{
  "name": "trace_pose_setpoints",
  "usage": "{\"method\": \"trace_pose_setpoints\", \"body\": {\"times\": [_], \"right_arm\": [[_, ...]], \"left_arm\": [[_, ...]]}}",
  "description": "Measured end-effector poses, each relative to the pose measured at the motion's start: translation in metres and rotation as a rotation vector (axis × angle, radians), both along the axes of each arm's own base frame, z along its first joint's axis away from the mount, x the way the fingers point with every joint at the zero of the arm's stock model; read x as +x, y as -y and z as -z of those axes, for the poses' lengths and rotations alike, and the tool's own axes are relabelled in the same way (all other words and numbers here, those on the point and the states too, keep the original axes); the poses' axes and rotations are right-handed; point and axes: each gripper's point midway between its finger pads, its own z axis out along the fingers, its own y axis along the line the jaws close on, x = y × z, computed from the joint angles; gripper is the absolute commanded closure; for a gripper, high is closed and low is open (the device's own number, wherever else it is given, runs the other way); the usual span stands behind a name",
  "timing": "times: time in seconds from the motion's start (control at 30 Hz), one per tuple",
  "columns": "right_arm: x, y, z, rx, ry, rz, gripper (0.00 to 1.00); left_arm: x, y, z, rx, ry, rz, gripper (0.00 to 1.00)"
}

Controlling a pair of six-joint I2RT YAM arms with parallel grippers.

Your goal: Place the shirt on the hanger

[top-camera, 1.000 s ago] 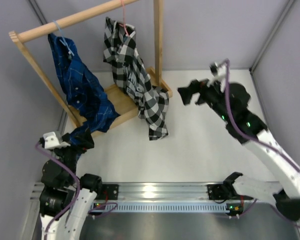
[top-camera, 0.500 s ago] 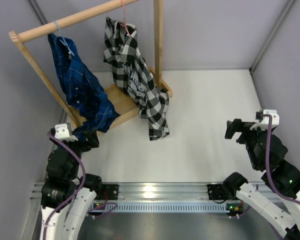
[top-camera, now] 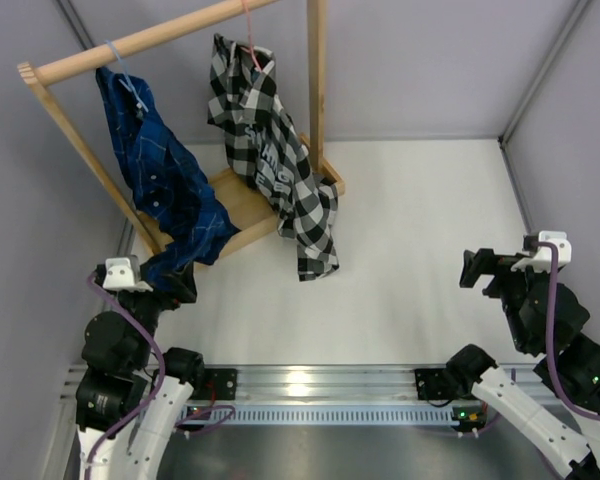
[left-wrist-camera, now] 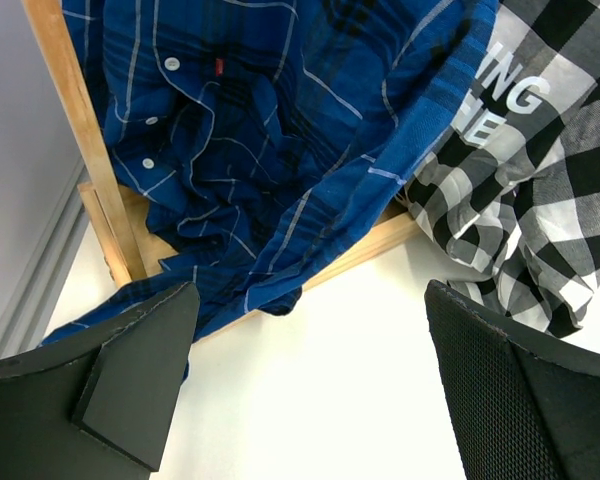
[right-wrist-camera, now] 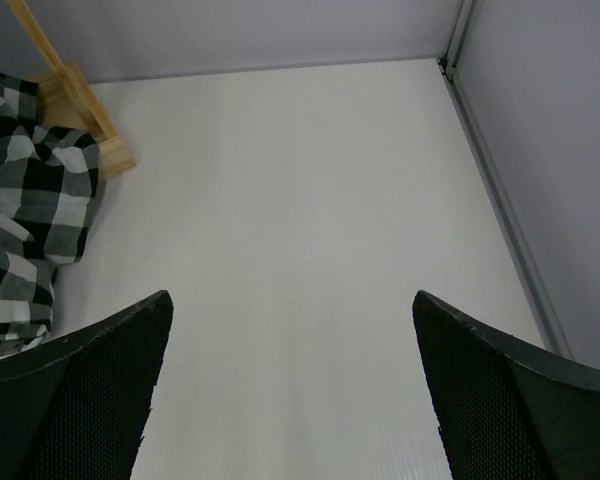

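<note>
The black-and-white checked shirt (top-camera: pixel 270 160) hangs on the pink hanger (top-camera: pixel 248 38), whose hook is over the wooden rail (top-camera: pixel 150 38). Its tail reaches the table. It shows at the right in the left wrist view (left-wrist-camera: pixel 540 170) and at the left in the right wrist view (right-wrist-camera: pixel 25 215). My left gripper (top-camera: pixel 170 285) is open and empty, raised at the near left, by the rack's foot. My right gripper (top-camera: pixel 480 268) is open and empty, at the near right, far from the shirt.
A dark blue plaid shirt (top-camera: pixel 160 180) hangs on a pale blue hanger (top-camera: pixel 120 62) at the rail's left end and drapes over the rack's wooden base (top-camera: pixel 242 205). Grey walls close in on the left, back and right.
My right arm has swung back from the middle right of the table to the near right edge. My left gripper has shifted slightly near the rack's foot. The shirt has not moved.
</note>
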Motion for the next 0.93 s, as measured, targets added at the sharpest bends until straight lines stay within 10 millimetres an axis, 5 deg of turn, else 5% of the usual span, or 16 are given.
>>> {"method": "trace_pose_setpoints", "body": {"times": [0.93], "right_arm": [[0.007,-0.01,0.014,0.0,-0.044,-0.017,0.0]], "left_arm": [[-0.004,0.004,0.007,-0.014,0.008,0.024,0.02]]}}
